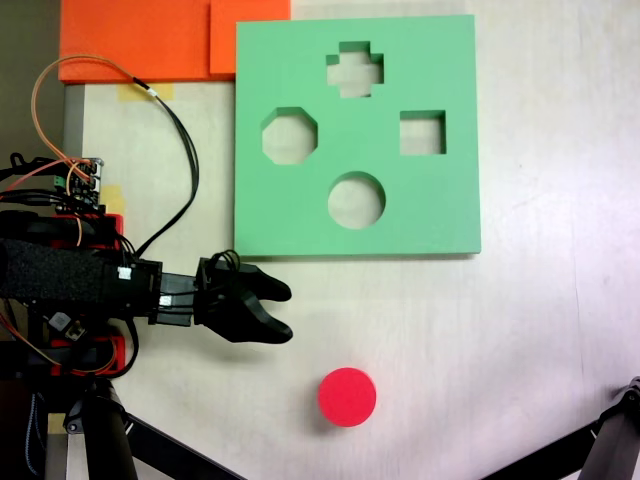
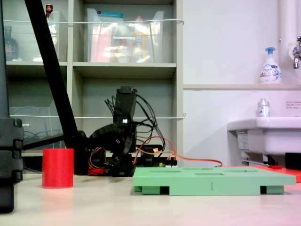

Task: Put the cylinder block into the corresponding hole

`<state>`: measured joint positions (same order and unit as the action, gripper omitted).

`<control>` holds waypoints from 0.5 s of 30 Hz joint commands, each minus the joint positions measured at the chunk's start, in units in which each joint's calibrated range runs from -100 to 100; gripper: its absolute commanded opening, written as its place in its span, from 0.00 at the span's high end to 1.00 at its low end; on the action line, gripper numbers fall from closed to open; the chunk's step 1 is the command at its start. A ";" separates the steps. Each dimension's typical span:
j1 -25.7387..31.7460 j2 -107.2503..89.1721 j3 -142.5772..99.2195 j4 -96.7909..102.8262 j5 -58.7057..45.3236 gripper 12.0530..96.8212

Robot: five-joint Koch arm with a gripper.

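Pale tabletop (image 1: 520,330) carries one green foam board (image 1: 440,210) with four cutouts: cross, octagon, square and one round hole (image 1: 356,200). One red cylinder block (image 1: 347,397) stands upright at lower centre, axis vertical, flat top up, apart from the board. One black pincer (image 1: 284,311), jaws spread and empty, lies left of it.

Black arm (image 1: 90,280), orange wires, red base parts

Bright, even indoor light, soft short shadows, slightly soft focus, and no strong glare in both fixed views.
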<state>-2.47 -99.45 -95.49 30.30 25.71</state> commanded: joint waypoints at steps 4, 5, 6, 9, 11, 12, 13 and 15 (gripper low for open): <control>-0.05 -0.55 1.57 6.53 22.61 0.55; 0.00 -0.55 1.28 6.53 24.37 0.55; 0.00 -0.55 1.18 6.73 24.76 0.55; -0.49 -0.55 1.37 11.16 24.86 0.53; -1.12 8.81 0.48 24.15 24.91 0.44; -1.22 18.59 0.18 33.69 24.91 0.39; -1.27 30.88 0.08 45.05 24.96 0.33; -2.05 58.11 0.78 68.93 25.01 0.25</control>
<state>-3.83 -62.65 -96.18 71.32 50.33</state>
